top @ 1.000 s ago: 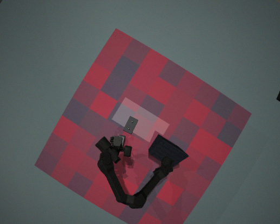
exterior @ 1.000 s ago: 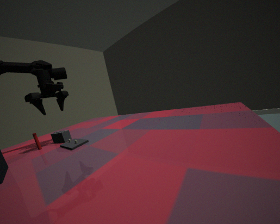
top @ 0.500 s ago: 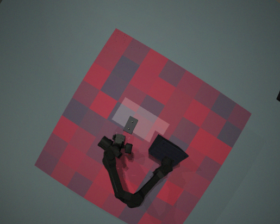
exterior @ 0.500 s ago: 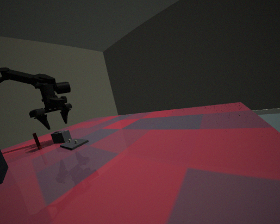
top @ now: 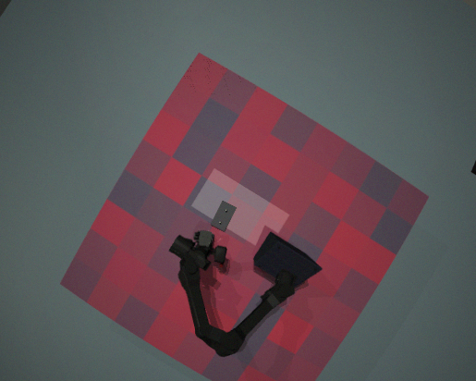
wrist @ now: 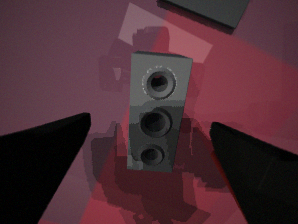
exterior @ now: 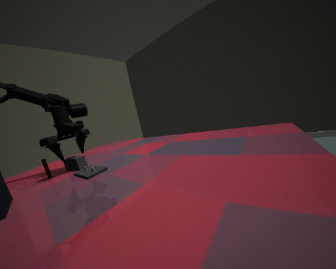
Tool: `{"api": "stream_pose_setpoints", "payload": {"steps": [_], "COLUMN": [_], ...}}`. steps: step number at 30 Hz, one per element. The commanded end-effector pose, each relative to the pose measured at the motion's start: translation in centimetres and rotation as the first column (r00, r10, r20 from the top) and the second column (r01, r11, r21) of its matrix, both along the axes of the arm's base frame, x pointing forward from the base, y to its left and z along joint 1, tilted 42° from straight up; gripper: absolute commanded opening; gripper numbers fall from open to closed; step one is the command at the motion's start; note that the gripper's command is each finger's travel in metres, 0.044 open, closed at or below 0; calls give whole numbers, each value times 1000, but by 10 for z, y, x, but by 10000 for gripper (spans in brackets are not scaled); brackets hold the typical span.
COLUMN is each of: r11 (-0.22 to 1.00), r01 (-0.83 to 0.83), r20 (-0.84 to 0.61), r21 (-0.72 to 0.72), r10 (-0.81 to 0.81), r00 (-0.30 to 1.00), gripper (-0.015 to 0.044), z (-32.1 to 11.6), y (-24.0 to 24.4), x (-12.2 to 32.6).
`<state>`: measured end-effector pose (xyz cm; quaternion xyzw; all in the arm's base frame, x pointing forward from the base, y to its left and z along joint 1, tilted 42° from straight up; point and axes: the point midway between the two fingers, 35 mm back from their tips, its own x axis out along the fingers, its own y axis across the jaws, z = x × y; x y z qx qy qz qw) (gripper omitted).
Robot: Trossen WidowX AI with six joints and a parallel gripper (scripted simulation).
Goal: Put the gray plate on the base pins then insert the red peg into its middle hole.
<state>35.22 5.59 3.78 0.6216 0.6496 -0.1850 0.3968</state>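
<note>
- The gripper [wrist: 150, 150] hangs fully open and empty above the desk [exterior: 217, 183], one finger [wrist: 40, 150] low on the left of the wrist view and the other low on the right, nothing between them.
- Left of the gripper in the exterior view, the red peg [exterior: 47, 168] stands near it on the desk, apart from the other parts and untouched.
- Directly under the gripper lies the gray plate [wrist: 156, 117], resting on the desk with its three holes facing up; it is not yet on the pins.
- The relation that matters: the plate's long axis runs away from the wrist camera, roughly crosswise to the line joining the two fingers, so in my judgement they would close across its short width. A straight descent looks enough, with little or no wrist turn.
- Just beyond the plate and slightly right sits the base [exterior: 91, 172], its two pins [exterior: 88, 168] upright and bare. The plate appears close beside it; whether they touch I cannot tell.
- The step in hand is the grasp of the plate, the task's first part.
</note>
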Motion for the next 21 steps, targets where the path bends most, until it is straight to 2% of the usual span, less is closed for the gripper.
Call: {"api": "stream_pose_setpoints", "payload": {"steps": [1, 21], "r11": [1000, 1000], "r01": [3, 3], "r20": [-11, -11], "r21": [6, 8], "r10": [-3, -3], "r00": [1000, 1000], "gripper": [440, 440], "z": [-7, -30], "y": [5, 27], "x": [-1, 1]}}
